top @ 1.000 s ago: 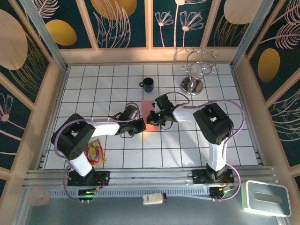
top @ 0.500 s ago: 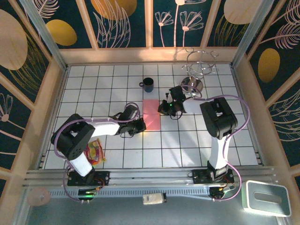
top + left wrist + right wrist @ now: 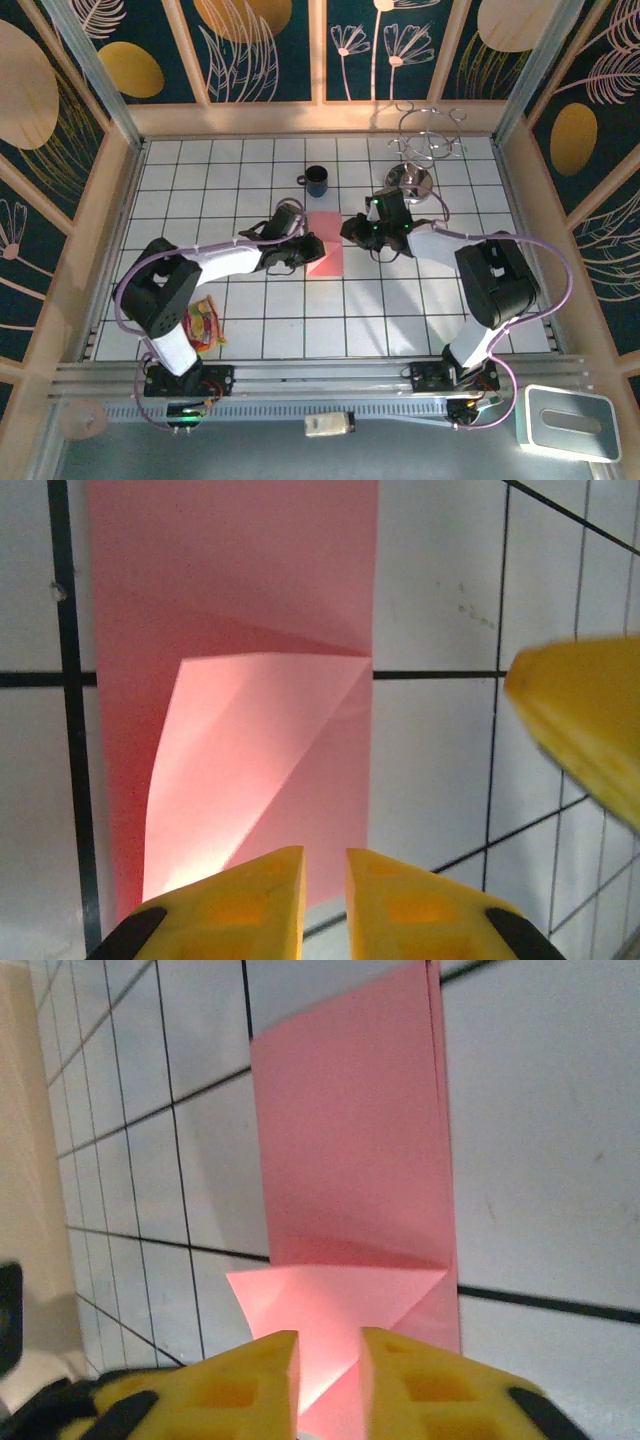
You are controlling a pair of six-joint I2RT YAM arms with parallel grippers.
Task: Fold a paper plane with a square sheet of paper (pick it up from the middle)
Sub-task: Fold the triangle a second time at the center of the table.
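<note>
- Lying flat on the table (image 3: 400,300), the paper plane (image 3: 325,256) is a half-folded pink strip between both claws
- Probably light, floppy and quick to slide; pinch its raised corner flap (image 3: 260,750)
- Left gripper (image 3: 323,865) and right gripper (image 3: 330,1345) narrowly parted, gripping nothing clearly

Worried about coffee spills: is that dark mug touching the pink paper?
Apart. The top view shows the mug standing beyond the pink paper with a clear gap between them.

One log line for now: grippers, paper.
left gripper: ajar, at paper | right gripper: ajar, at paper | pink paper: folded, corner flap raised
</note>
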